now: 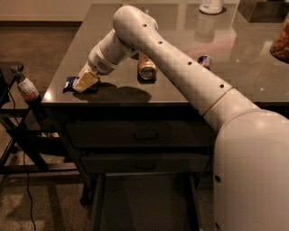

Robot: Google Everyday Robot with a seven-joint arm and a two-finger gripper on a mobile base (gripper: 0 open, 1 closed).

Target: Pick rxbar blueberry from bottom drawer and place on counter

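Note:
The rxbar blueberry (69, 84), a small dark blue wrapper, lies at the front left corner of the glossy counter (180, 92). My gripper (85, 82) is right over the bar's right end, reaching down from the white arm that crosses the counter. The gripper hides part of the bar, and I cannot tell if it still holds it. The bottom drawer (144, 203) stands pulled open below the counter, and its dark floor shows nothing in it.
A tan can (146, 70) lies on its side behind the arm. A blue-silver can (204, 61) lies further right, and a white container (211, 5) stands at the back. Two closed drawers (144, 134) sit under the counter. A bottle (27, 88) stands on a rack at the left.

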